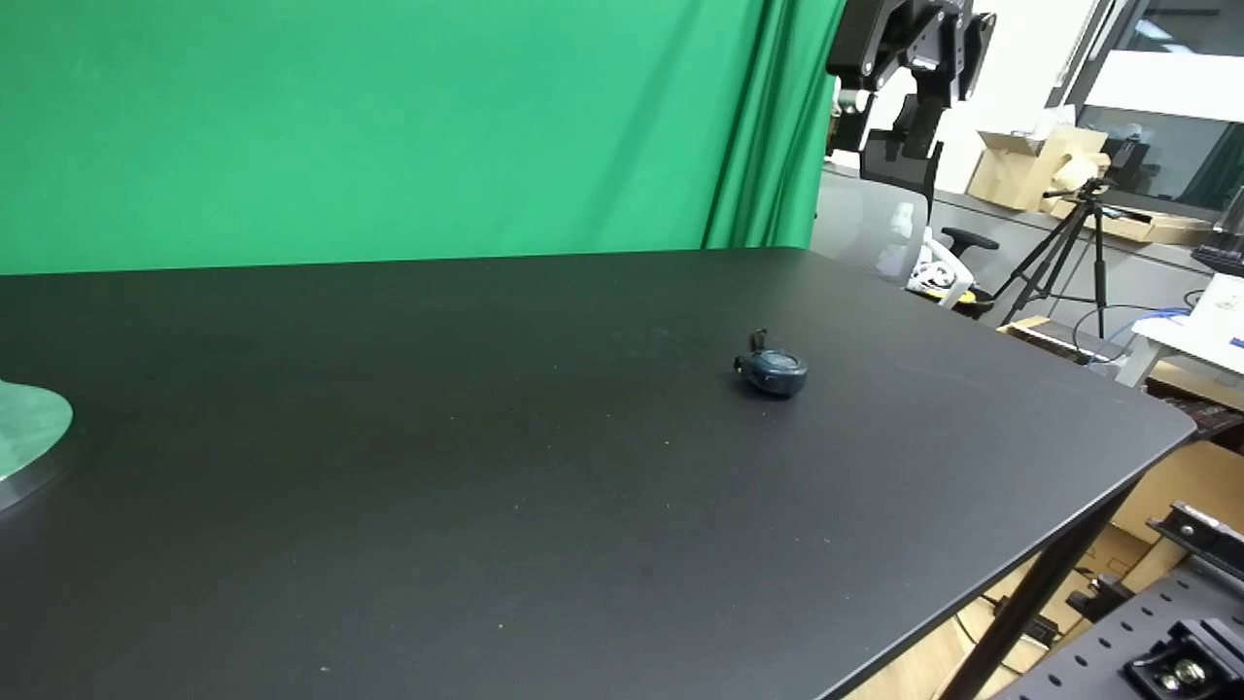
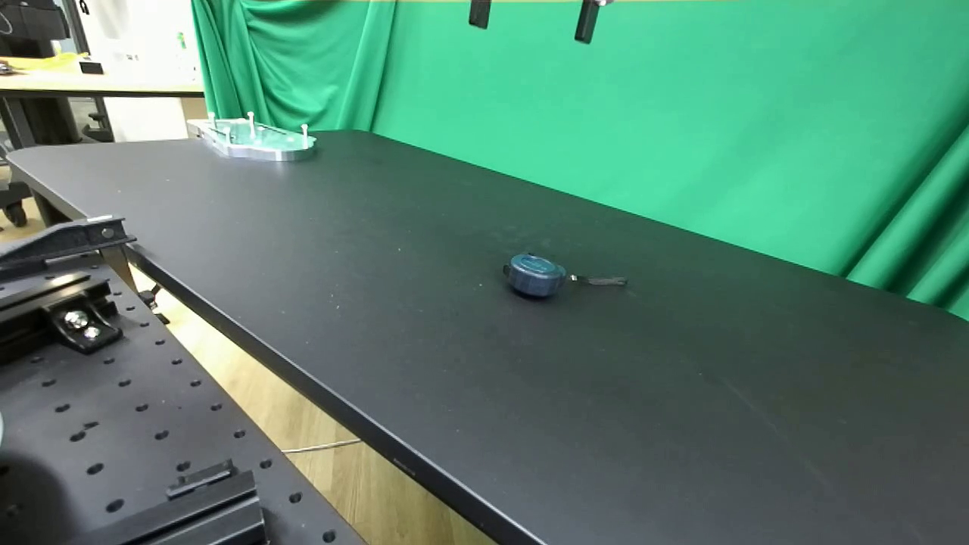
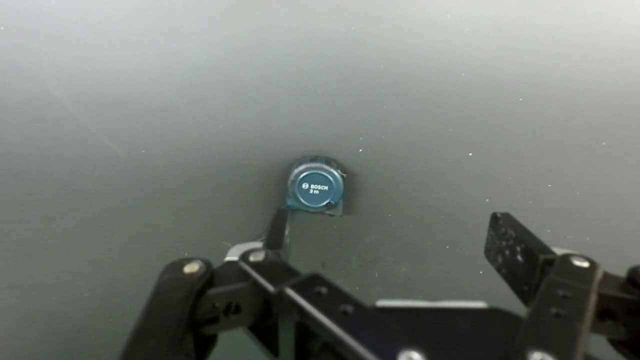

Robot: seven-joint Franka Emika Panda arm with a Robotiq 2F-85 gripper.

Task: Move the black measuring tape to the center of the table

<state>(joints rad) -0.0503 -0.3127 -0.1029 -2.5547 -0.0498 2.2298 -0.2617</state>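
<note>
The black measuring tape is a small, squat, dark blue-black case lying on the table in both exterior views (image 1: 773, 371) (image 2: 536, 275). A short black strap trails from it. In the wrist view the tape (image 3: 316, 186) shows a blue round face with white lettering. The table (image 1: 486, 506) is a large matte black top, also seen in an exterior view (image 2: 643, 393) and filling the wrist view (image 3: 150, 100). My gripper (image 3: 390, 215) is open and empty. It hangs well above the table in both exterior views (image 1: 882, 136) (image 2: 533, 21), apart from the tape.
A pale green disc (image 1: 29, 428) lies at the table's left in an exterior view. A clear plate with pegs (image 2: 257, 144) stands at the far end. A green curtain (image 1: 437, 126) runs behind the table. A perforated metal plate (image 2: 151, 393) lies beside its edge.
</note>
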